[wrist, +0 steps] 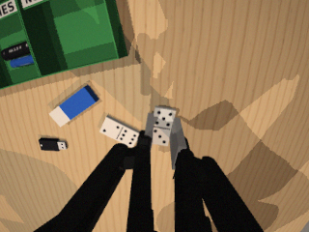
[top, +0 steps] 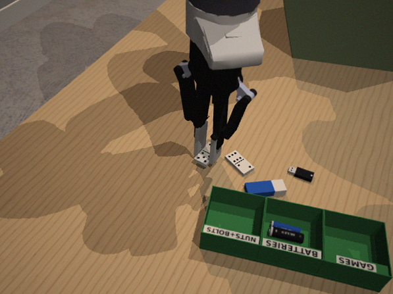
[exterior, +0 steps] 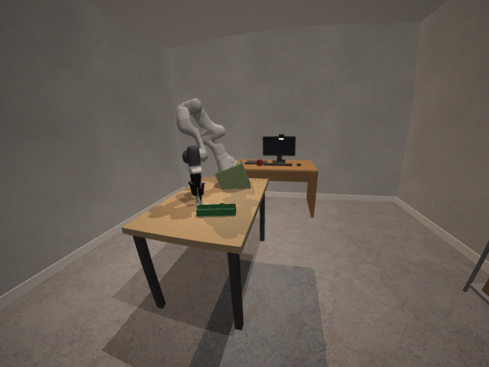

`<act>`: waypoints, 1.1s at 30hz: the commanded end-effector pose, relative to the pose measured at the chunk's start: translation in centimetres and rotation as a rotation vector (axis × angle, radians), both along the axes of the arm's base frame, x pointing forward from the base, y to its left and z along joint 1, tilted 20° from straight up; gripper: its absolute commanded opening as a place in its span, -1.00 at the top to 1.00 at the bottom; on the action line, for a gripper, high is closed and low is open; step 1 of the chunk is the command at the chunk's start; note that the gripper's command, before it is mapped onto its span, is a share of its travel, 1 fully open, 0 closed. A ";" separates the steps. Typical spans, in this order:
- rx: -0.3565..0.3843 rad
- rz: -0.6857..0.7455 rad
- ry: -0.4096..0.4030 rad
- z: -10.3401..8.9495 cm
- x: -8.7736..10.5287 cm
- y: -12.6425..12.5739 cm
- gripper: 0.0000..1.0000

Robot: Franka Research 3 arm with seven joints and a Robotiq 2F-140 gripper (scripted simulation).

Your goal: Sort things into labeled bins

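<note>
Wrist view: the black-and-grey pincer (top: 206, 158) (exterior: 199, 203) (wrist: 161, 125) grips a white rectangular domino with black pips (top: 201, 159) (wrist: 164, 118). A blue-and-white block eraser (top: 265, 187) (wrist: 74, 105) lies outside the green three-compartment bin (top: 232, 251) (exterior: 216, 212) (wrist: 124, 52).

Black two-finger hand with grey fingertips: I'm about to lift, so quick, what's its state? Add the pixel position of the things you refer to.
Hand (top: 206, 158) (exterior: 199, 204) (wrist: 161, 125): closed, holding the white rectangular domino with black pips (top: 202, 158) (wrist: 164, 116).

Exterior view: bin row (top: 230, 251) (exterior: 216, 212) (wrist: 119, 41) on table (top: 115, 274) (exterior: 177, 227) (wrist: 241, 48), nearer right edge than left. Batteries (top: 286, 235) (wrist: 15, 50) in middle bin. Behind row, toward far edge: eraser (top: 264, 187) (wrist: 74, 105); left, domino (top: 239, 162) (wrist: 120, 131), second domino (top: 202, 158) (wrist: 164, 123); right, USB stick (top: 304, 174) (wrist: 49, 144).
</note>
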State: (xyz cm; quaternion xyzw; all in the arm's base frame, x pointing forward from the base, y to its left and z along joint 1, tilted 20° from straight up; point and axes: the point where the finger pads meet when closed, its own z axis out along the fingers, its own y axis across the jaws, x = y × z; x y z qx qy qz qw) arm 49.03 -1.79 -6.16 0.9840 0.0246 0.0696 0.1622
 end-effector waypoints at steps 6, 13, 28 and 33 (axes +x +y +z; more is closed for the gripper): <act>-0.004 0.005 0.004 2.1 -0.3 0.6 0.75; -0.004 0.005 0.004 4.3 -0.6 1.4 0.75; -0.004 0.005 0.004 4.6 -0.7 1.5 0.75; -0.004 0.005 0.004 4.6 -0.7 1.5 0.75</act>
